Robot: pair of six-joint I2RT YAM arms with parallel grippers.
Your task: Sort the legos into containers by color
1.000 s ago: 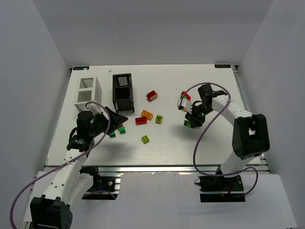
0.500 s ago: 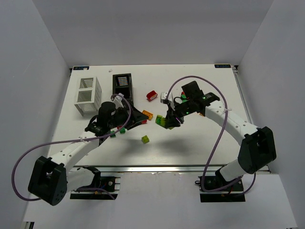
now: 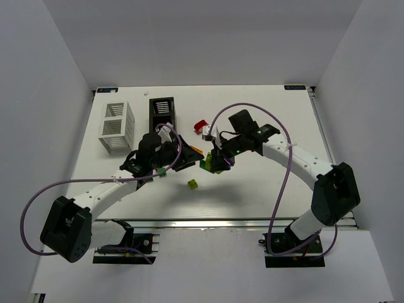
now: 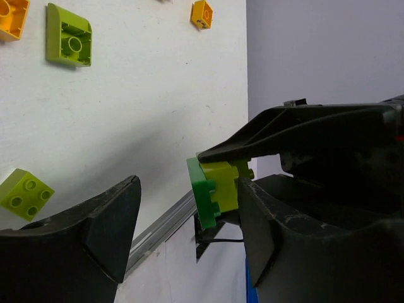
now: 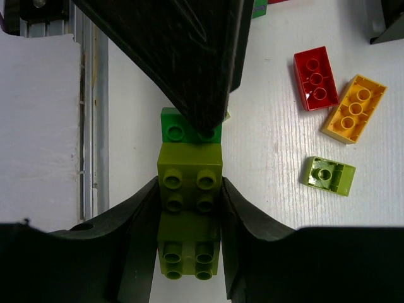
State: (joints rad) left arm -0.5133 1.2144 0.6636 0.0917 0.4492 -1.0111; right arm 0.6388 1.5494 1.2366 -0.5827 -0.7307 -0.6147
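Note:
My right gripper (image 5: 189, 208) is shut on a stack of yellow-green bricks (image 5: 189, 183) with a dark green brick (image 5: 178, 129) at its far end. It holds the stack above the table's middle (image 3: 208, 165). My left gripper (image 4: 189, 221) is open, and the stack's green end (image 4: 218, 189) sits between its fingers, close to the right finger (image 4: 271, 227). In the top view the left gripper (image 3: 184, 159) meets the right gripper (image 3: 214, 161). The white container (image 3: 117, 126) and black container (image 3: 163, 118) stand at the back left.
A red brick (image 5: 314, 77), an orange-yellow brick (image 5: 353, 108) and a yellow-green brick (image 5: 328, 175) lie on the table below. Another red brick (image 3: 201, 126) lies farther back. A yellow-green brick (image 3: 192, 184) and small green bricks (image 3: 161, 172) lie nearer the front.
My right gripper carried the stack left toward the middle. My left gripper swung right from the green bricks and now brackets the stack's green end.

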